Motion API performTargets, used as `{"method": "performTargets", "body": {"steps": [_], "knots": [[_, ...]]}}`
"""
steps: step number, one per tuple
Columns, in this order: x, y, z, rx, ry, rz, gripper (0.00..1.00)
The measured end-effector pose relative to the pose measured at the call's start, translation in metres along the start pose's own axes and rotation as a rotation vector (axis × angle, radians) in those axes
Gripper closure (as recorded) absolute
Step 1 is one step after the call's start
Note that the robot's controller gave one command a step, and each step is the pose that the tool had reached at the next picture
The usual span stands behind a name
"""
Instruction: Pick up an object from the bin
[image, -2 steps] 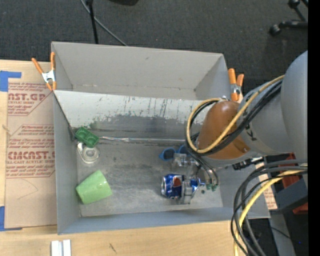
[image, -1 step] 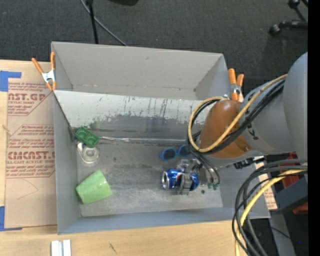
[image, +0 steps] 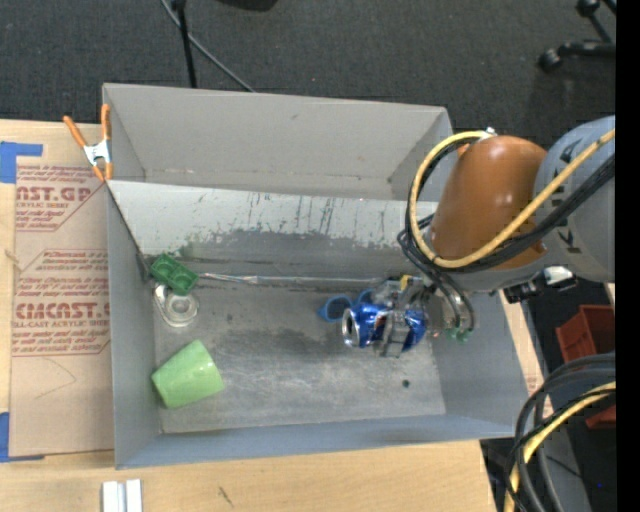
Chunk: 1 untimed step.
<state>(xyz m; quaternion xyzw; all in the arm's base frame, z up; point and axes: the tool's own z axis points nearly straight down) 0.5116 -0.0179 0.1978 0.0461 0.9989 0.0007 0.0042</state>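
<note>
Claw (image: 407, 323) at crushed blue can (image: 361, 322), label illegible.

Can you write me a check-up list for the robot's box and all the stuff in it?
Surface: grey metal bin, floor scuffed.
Job's things: crumpled blue thing, shiny, maybe a can, right side of the floor.
Clutter: green cup on its side, front left; clear round piece by the left wall; small green piece just behind it.
Grippers: tool down at the crumpled blue thing.
Cables: yellow and black cables looped round the orange cover.
Surroundings: wooden tabletop; dark floor beyond.
</note>
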Motion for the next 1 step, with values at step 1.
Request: {"method": "performTargets", "body": {"steps": [1], "knots": [[-0.0078,-0.0392,-0.0764,0.003,-0.003,0.022,1.0]]}}
